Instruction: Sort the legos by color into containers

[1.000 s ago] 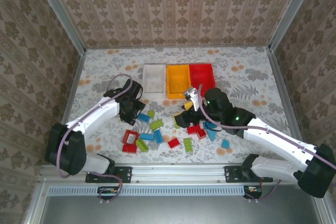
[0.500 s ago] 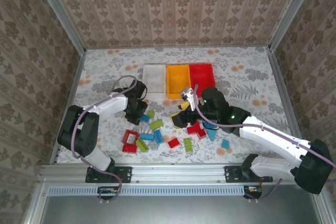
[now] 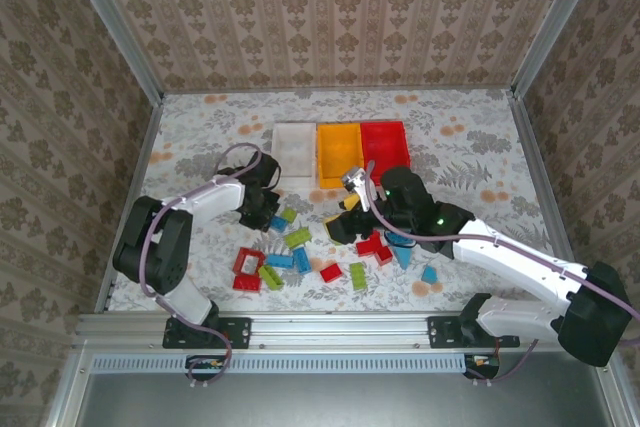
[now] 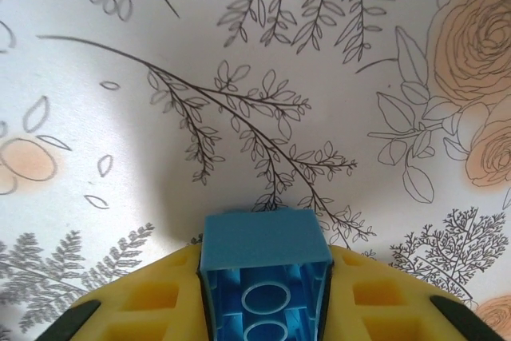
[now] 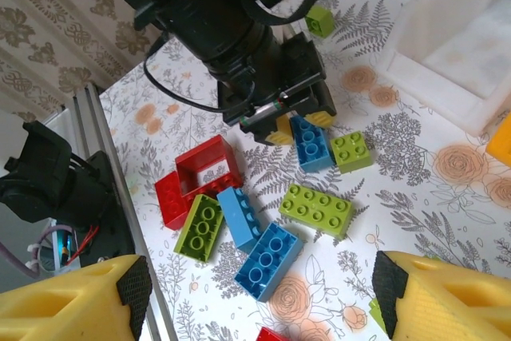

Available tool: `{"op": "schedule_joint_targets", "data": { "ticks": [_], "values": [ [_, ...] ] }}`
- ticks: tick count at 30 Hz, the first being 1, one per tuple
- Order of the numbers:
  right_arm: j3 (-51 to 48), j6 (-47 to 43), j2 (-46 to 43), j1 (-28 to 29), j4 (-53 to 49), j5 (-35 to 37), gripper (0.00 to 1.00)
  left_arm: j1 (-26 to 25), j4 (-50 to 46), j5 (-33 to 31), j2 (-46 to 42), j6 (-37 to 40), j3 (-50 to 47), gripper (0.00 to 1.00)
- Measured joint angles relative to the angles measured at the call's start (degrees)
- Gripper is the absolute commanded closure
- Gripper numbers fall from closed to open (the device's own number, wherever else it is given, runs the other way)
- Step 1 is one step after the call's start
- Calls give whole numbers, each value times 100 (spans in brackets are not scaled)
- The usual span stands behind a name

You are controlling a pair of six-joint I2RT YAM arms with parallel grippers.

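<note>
Barely started: white bin (image 3: 295, 150), orange-yellow bin (image 3: 338, 154) and red bin (image 3: 385, 144) at upper centre look empty. The left gripper (image 4: 265, 293) clamps a blue brick (image 4: 265, 249). The right gripper (image 5: 259, 289) is spread wide with nothing in it. The loose legos (image 3: 300, 259) lie scattered at lower centre.

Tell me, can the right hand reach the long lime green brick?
Probably yes: the right hand hangs open over it, and the long lime green brick lies flat, nothing on top.

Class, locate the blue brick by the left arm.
The blue brick sits between the left arm's jaws in the left wrist view; from the right wrist, a green brick lies beside it.
</note>
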Motion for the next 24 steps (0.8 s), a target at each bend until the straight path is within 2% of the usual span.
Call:
{"op": "schedule_joint_targets", "data": {
  "ticks": [5, 11, 14, 18, 24],
  "values": [
    [164, 24, 13, -66, 0, 251, 24, -175, -684, -407, -310, 544, 619, 77],
    [538, 179, 35, -341, 275, 699, 24, -472, -1191, -951, -205, 1985, 2413, 78],
    [684, 334, 116, -522, 426, 901, 24, -490, -1384, -1145, 260, 2778, 3355, 78],
    [774, 527, 302, -769, 581, 1040, 24, -481, -1574, -1279, 1316, 3753, 4548, 78],
    [824, 772, 570, -951, 645, 1049, 24, -483, -1965, -1346, 2712, 4669, 5676, 78]
  ]
}}
